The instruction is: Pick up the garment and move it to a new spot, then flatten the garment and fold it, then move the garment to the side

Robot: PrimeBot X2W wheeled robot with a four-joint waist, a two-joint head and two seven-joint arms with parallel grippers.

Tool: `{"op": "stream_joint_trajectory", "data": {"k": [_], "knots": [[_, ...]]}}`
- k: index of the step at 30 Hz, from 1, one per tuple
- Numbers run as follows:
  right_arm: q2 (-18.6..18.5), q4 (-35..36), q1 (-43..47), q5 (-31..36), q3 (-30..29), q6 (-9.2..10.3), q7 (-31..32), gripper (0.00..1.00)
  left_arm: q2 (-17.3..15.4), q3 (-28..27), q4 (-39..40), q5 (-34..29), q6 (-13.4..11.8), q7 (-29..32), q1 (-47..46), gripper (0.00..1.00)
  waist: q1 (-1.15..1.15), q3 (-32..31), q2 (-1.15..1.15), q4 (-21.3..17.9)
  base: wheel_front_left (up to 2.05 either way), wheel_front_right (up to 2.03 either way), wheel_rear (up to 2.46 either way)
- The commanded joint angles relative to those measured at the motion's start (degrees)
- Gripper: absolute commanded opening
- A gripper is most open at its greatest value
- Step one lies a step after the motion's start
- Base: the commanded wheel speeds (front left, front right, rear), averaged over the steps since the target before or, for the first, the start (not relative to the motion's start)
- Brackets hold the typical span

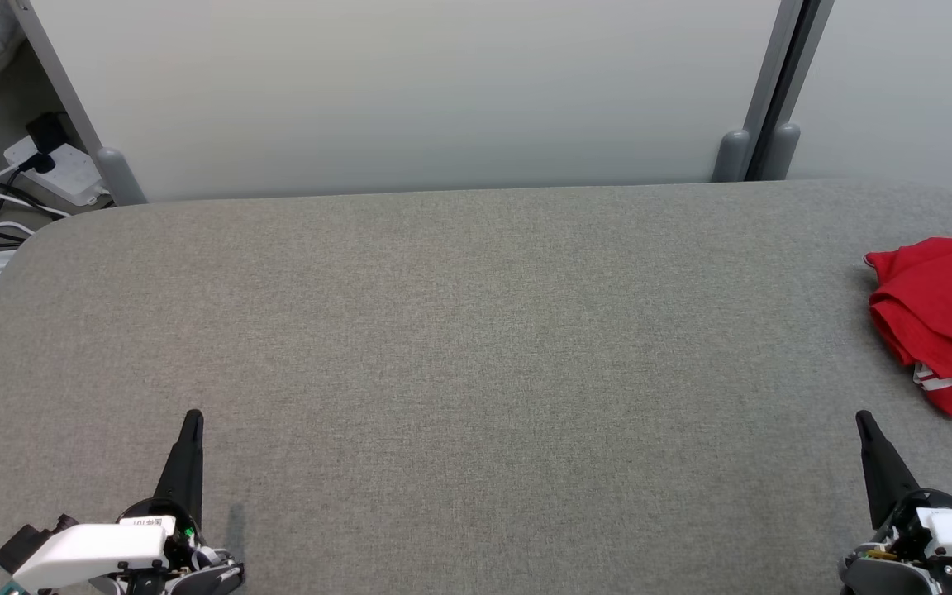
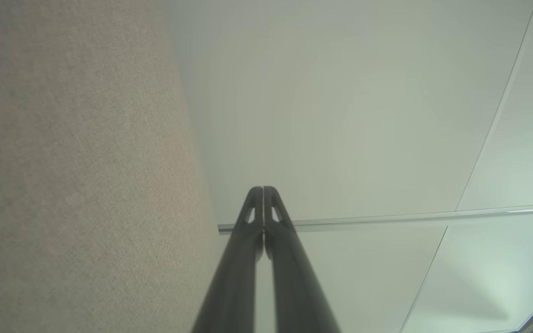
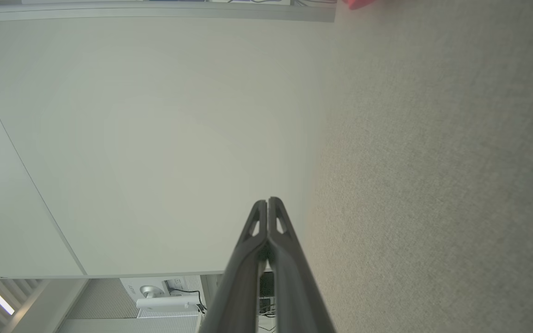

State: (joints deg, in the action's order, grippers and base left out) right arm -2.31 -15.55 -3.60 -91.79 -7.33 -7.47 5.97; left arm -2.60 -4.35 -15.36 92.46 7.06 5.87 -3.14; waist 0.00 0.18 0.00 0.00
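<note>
Head view: you have the crumpled red cloth garment (image 1: 947, 322) at the right edge of the grey fabric worktop (image 1: 459, 330); your left end effector (image 1: 192, 419) and right end effector (image 1: 863, 419) are pinched closed, empty.

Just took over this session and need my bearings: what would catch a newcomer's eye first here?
The bunched red garment stands out at the right edge of the grey fabric-covered table, partly cut off in the head view. The left gripper and right gripper sit low at that view's left and right, fingers shut and holding nothing.
</note>
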Motion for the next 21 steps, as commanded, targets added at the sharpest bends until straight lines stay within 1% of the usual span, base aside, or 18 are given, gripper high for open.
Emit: {"op": "stream_joint_trajectory", "data": {"k": [1,21], "knots": [[-0.64,1.53,-2.58,-0.42,0.86,-0.02,0.48,0.0,-0.55,-1.85,1.32,-0.02,0.43,0.35,-3.02,0.0,0.0,0.0,0.0,0.0,0.0,0.0,0.0],[-0.62,1.53,-2.59,-0.39,0.83,-0.02,0.5,0.0,-0.48,-1.95,1.32,-0.1,0.43,0.43,-3.03,0.0,0.0,0.0,0.0,0.0,0.0,0.0,0.0]]}}
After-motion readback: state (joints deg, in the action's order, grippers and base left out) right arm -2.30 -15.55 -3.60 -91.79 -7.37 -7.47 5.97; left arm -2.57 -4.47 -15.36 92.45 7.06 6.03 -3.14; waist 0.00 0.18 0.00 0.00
